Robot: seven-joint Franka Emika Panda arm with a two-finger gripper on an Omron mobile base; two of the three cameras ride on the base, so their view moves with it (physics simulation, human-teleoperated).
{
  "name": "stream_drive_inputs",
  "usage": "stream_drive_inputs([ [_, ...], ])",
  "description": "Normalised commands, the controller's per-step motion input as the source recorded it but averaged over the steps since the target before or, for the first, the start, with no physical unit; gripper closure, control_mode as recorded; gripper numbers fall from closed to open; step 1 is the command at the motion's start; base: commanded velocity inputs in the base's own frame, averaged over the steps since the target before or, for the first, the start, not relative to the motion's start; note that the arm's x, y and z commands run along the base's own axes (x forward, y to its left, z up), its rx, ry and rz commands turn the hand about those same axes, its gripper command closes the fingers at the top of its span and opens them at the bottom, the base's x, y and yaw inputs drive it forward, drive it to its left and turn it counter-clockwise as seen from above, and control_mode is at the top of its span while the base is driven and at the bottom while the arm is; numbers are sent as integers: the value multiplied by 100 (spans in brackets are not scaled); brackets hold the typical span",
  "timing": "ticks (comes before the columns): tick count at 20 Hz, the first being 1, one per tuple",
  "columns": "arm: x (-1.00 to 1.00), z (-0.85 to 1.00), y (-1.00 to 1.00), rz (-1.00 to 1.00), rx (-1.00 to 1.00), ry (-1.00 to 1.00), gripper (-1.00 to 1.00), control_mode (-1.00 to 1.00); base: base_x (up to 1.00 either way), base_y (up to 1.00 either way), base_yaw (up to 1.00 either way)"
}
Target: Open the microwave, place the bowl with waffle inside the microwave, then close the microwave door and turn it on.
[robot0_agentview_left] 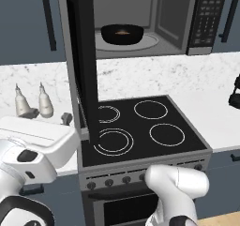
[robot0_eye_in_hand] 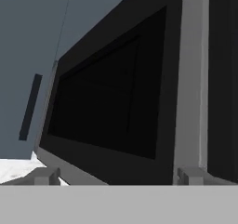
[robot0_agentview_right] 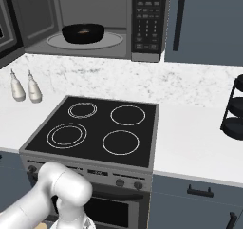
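**Lining up on the open microwave door, bowl already inside**

Looking from the left base view, we see the microwave [robot0_agentview_left: 154,21] standing open above the stove [robot0_agentview_left: 140,126], with the bowl with waffle [robot0_agentview_left: 122,33] sitting on the round turntable [robot0_agentview_left: 150,42] in the cavity. That placement tells us the loading step looks done and the closing remains. The microwave door [robot0_agentview_left: 83,56] is swung out toward us, edge-on, its long axis running upright in this view and its free edge pointing away from the cavity.

From the right base view, we find the bowl [robot0_agentview_right: 83,32] centred on the glass plate, the keypad panel [robot0_agentview_right: 148,19] to its right, and two white bottles [robot0_agentview_right: 24,87] on the counter [robot0_agentview_right: 190,128].

In the hand view, our finger tips [robot0_eye_in_hand: 44,175] stand wide apart with nothing between them, facing the door's black window [robot0_eye_in_hand: 107,102] close up, which we judge suits a push to shut it.
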Motion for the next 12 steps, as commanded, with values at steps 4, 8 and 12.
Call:
stream_drive_inputs([
  [4, 35, -1, -7, -2, 0, -2, -100, -100, 0, 0, 0],
  [8, 14, 0, -25, 0, 0, -3, -100, -100, 0, 0, 0],
  [12, 14, 0, -29, 0, 0, -2, -100, -100, 0, 0, 0],
])
